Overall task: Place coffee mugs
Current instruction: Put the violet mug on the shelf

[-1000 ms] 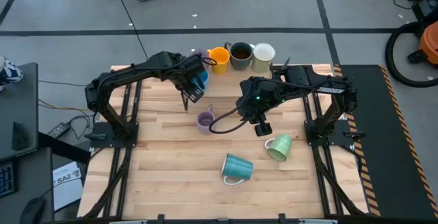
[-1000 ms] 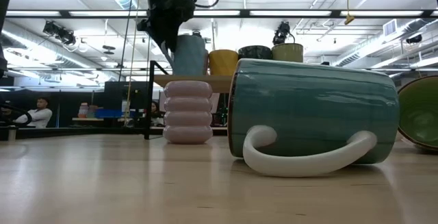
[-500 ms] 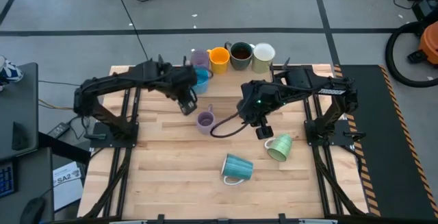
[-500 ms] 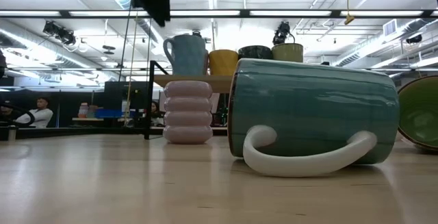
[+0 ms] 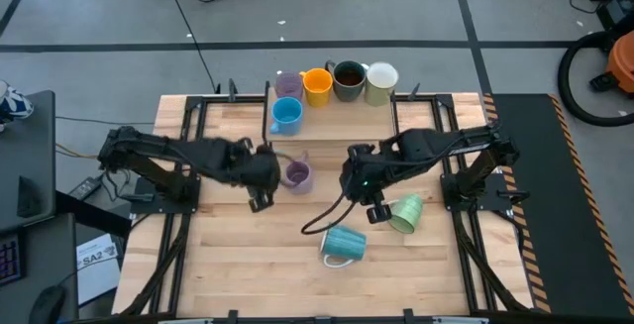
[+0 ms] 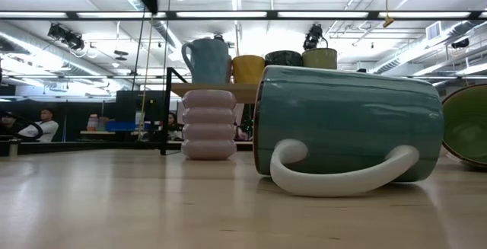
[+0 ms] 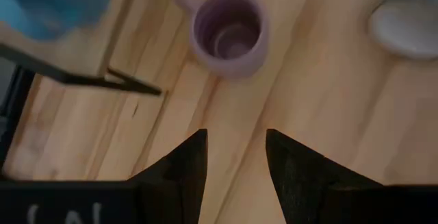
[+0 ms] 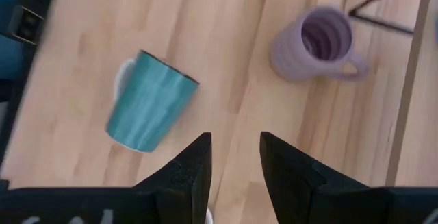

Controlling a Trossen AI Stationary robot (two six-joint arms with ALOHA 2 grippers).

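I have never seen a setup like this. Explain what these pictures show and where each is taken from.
Two dark robot arms work at a wooden table. One camera looks straight down, one sits at table-top height, and one rides on each wrist. The left gripper and right gripper are both open and hold nothing. A ribbed lavender mug stands upright between them. A teal mug and a pale green mug lie on their sides. Five more mugs, including a blue mug, stand at the far edge.
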